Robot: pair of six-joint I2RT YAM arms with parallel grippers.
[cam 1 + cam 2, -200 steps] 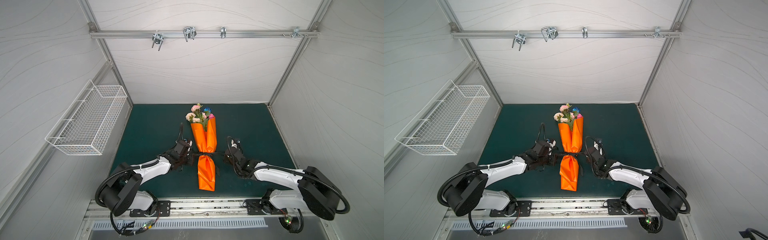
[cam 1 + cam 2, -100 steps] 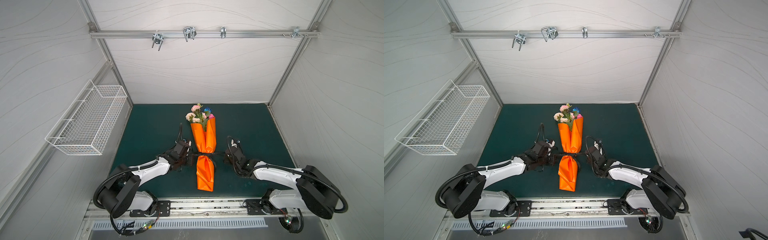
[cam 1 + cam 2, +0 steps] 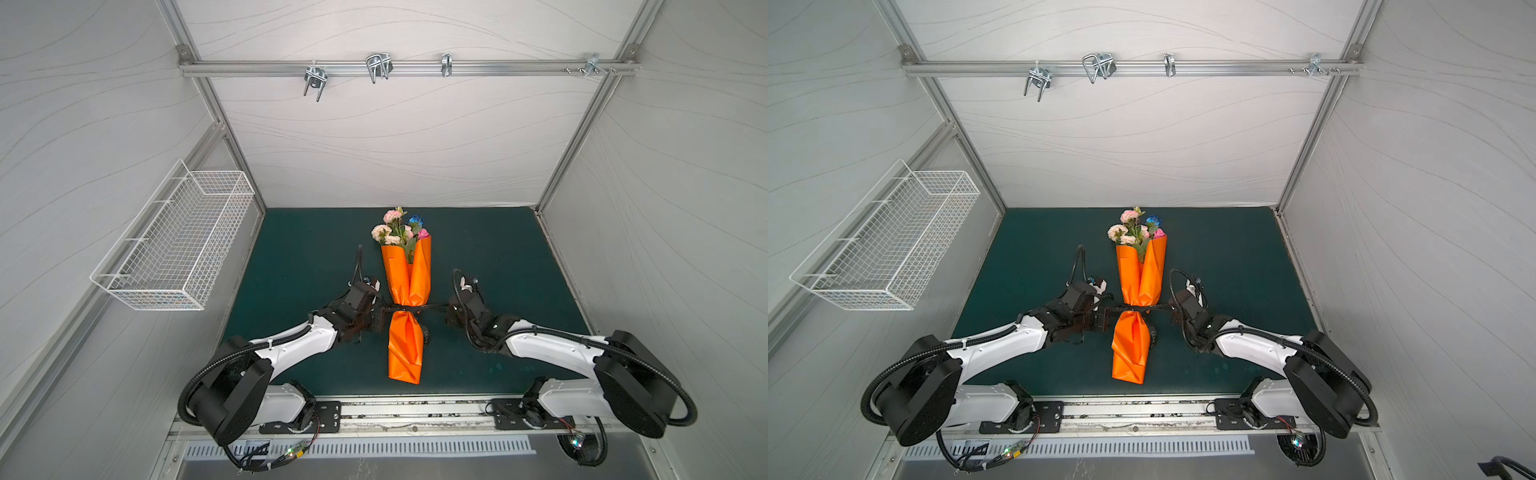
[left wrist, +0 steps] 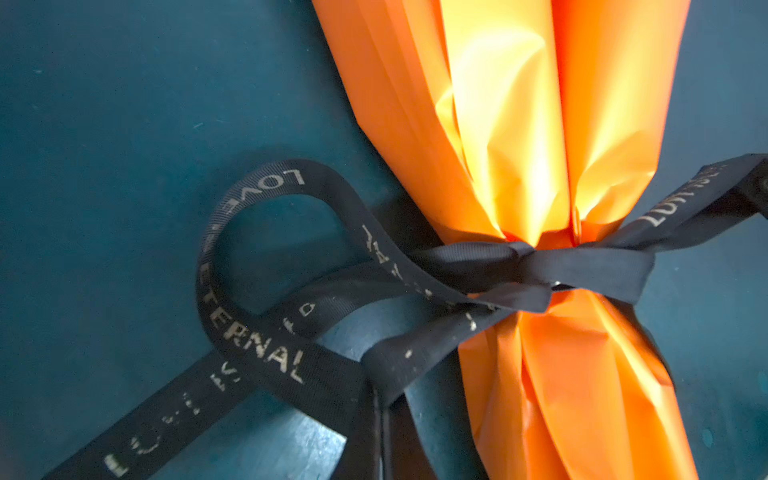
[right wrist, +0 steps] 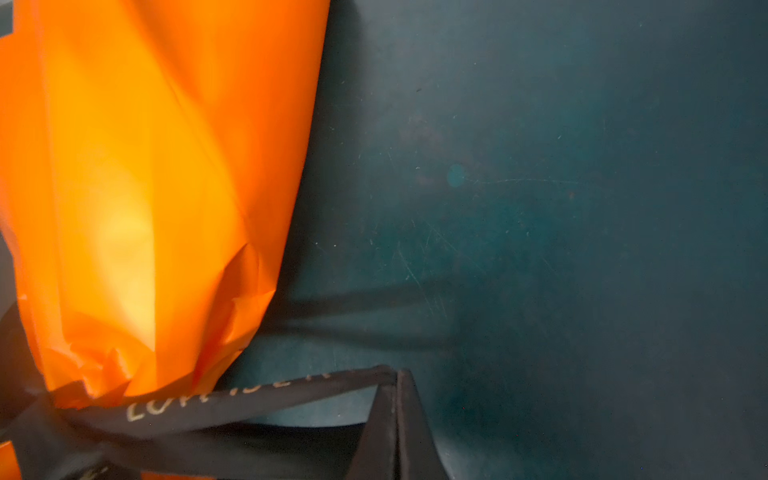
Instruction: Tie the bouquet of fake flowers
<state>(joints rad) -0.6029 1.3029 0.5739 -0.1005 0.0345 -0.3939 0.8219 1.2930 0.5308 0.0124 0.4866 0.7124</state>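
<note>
The bouquet of fake flowers (image 3: 397, 230) (image 3: 1133, 228) lies on the green mat, wrapped in orange paper (image 3: 409, 274) (image 3: 1142, 270) (image 4: 519, 124) (image 5: 145, 166), blooms toward the back wall. A black ribbon (image 3: 409, 309) (image 3: 1133, 309) (image 4: 257, 340) (image 5: 232, 403) with white lettering cinches the wrap's waist in a knot (image 4: 536, 266). My left gripper (image 3: 380, 318) (image 3: 1105, 318) (image 4: 380, 399) is shut on the ribbon just left of the wrap. My right gripper (image 3: 449, 311) (image 3: 1172, 309) (image 5: 395, 378) is shut on the ribbon's other end, stretched taut to the right.
A white wire basket (image 3: 174, 253) hangs on the left wall. A metal rail with hooks (image 3: 376, 68) crosses the back wall. The mat (image 3: 498, 257) ends at side walls and a metal base rail (image 3: 415, 411) in front.
The wrap's lower end has swung slightly to the left. Both grippers keep their hold on the ribbon and have barely moved.
</note>
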